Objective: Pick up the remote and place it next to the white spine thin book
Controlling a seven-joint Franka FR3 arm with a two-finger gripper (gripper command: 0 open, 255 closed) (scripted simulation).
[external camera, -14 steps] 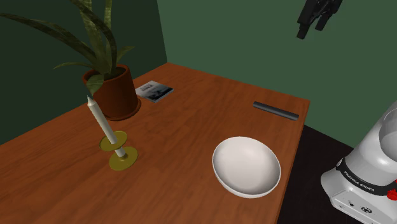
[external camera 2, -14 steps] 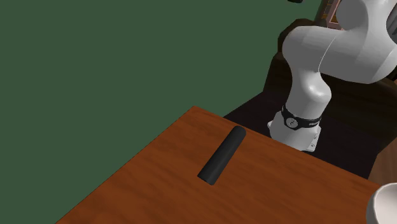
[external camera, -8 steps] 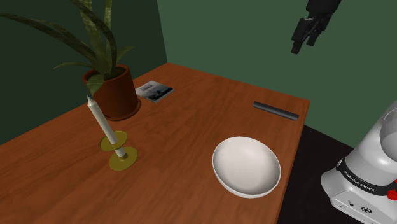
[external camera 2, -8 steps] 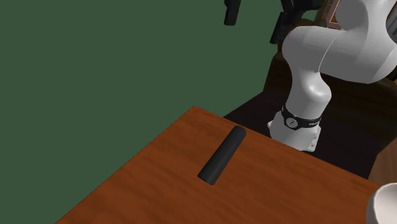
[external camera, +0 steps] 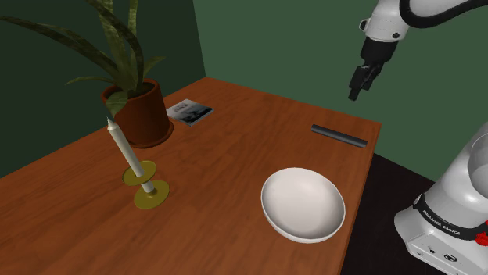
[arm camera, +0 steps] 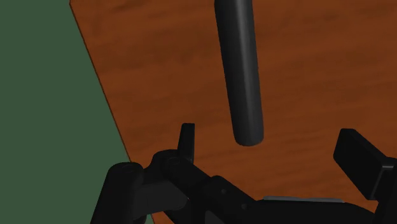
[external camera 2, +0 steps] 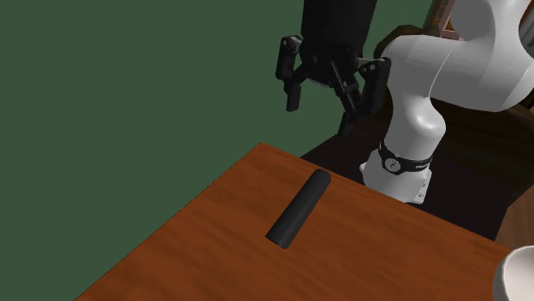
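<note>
The remote is a slim dark grey bar lying near the wooden table's far corner, close to the edge by the green wall. My gripper hangs in the air above it, open and holding nothing. From the second exterior view the gripper points downward over the end of the remote that lies toward the stand. In the wrist view the remote runs away from the gripper, its near end between the spread fingers. The thin book lies flat beside the plant pot, far across the table.
A white bowl sits on the table near the stand's side. A white candle in a brass holder and a potted plant stand at the shoulder view's left. Green walls enclose the table's far sides.
The gripper has come down and toward the remote, dropping from the top of both exterior views to hang above it. Its fingers stay open. The remote has not moved.
</note>
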